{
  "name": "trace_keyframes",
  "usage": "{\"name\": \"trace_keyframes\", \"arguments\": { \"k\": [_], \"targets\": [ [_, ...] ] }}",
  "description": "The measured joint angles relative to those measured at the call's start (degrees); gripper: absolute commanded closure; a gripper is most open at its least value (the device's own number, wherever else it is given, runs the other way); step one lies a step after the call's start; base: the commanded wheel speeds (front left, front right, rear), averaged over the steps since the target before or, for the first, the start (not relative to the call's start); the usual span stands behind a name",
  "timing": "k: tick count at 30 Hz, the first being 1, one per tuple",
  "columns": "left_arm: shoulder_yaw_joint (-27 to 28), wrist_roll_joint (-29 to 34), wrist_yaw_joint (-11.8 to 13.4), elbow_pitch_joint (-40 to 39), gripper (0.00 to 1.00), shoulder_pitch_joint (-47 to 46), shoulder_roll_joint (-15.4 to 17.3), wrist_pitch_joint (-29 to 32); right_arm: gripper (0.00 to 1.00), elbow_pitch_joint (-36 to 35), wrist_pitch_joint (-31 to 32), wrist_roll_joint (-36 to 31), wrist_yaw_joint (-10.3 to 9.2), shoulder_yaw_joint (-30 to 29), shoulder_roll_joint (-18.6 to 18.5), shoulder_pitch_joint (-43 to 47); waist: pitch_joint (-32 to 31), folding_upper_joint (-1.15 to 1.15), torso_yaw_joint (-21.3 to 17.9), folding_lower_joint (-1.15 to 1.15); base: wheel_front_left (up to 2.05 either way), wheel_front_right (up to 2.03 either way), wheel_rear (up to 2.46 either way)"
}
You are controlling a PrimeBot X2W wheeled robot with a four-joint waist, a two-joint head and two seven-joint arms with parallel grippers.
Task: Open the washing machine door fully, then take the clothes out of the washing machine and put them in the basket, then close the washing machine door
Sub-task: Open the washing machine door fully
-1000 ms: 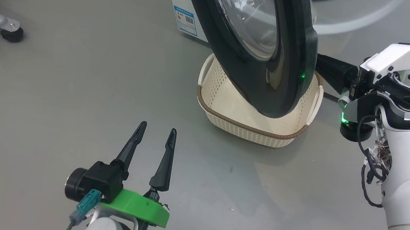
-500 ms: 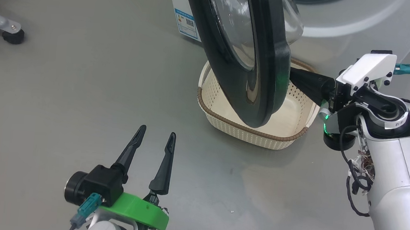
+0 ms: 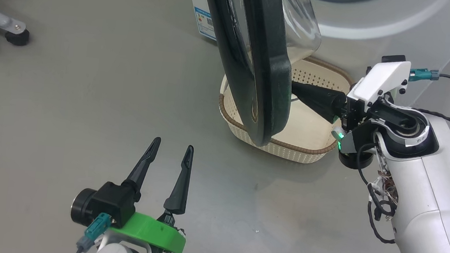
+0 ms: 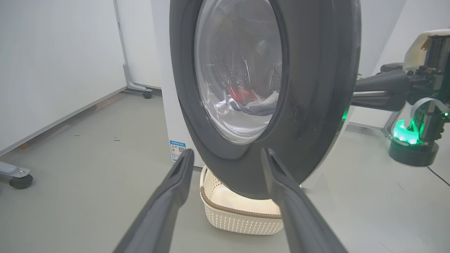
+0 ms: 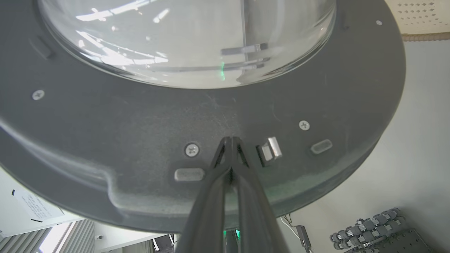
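Note:
The washing machine door (image 3: pixel 266 64) stands partly open, nearly edge-on in the head view, hanging over the cream basket (image 3: pixel 305 150) on the floor. My right gripper (image 3: pixel 296 90) is shut, and its tips (image 5: pixel 231 138) press the door's grey inner face (image 5: pixel 140 123) beside the metal latch (image 5: pixel 270 150). My left gripper (image 3: pixel 173 144) is open and holds nothing, low on the floor side and facing the door's outer rim (image 4: pixel 316 88). Through the glass, red and white clothes (image 4: pixel 242 94) lie inside the washing machine (image 3: pixel 383 30). The basket (image 4: pixel 242 214) sits below the door.
A frame's wheeled legs (image 3: pixel 15 36) stand at the far left, with a caster (image 4: pixel 21 181) near a white wall panel. A blue label (image 3: pixel 204 21) marks the washer's lower left corner. Grey floor spreads between my left gripper and the basket.
The door has swung further open toward the left, and my shut right gripper has followed it leftward against the inner face. The left arm has stayed put.

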Motion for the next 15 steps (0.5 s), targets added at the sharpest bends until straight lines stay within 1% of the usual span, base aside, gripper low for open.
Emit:
{"name": "trace_keyframes", "arguments": {
  "k": [7,15],
  "targets": [
    [-0.02,0.00,0.00,-0.38,0.00,0.03,0.00,0.00,1.00,-0.87,-0.02,1.64,0.00,1.57,0.07,0.43,0.30,0.00,0.31,0.00,0.00,0.00,0.00],
    [-0.02,0.00,0.00,-0.45,0.00,0.03,0.00,0.00,1.00,-2.52,-0.13,5.08,0.00,5.08,0.13,1.02,0.70,0.00,0.54,0.00,0.00,0.00,0.00]
  ]
}}
